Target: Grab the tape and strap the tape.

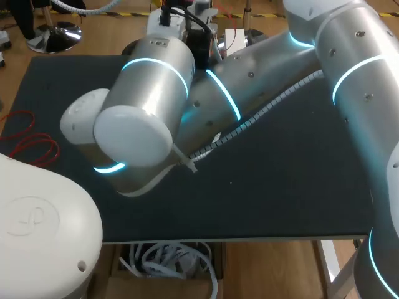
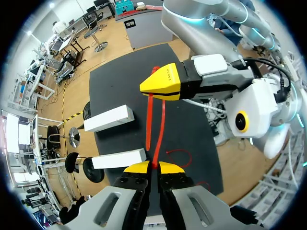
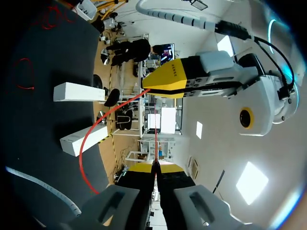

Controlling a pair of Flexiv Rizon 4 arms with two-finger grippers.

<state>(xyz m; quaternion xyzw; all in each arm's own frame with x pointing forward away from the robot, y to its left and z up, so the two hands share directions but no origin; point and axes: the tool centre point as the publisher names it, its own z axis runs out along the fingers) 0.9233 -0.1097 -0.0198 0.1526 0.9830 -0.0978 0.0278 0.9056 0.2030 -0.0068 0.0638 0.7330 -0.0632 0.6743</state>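
Observation:
The tape is a thin red strap [image 2: 161, 124] stretched between my two grippers above the black table [image 2: 124, 86]. In the left wrist view my left gripper [image 2: 153, 167] is shut on one end of it. My right gripper [image 2: 163, 82] pinches the other end just ahead. The right wrist view gives the mirror picture: my right gripper [image 3: 155, 167] is shut on the strap [image 3: 155, 143], and my left gripper [image 3: 168, 81] holds the far end, with slack curving down toward the table. In the head view both grippers are hidden behind my arms.
Two white blocks [image 2: 109, 118] [image 2: 120, 159] lie on the table below the strap. Spare red straps [image 1: 28, 134] lie at the table's left edge, and another [image 2: 180, 158] sits near the grippers. My arms [image 1: 249, 81] cross over the table's middle.

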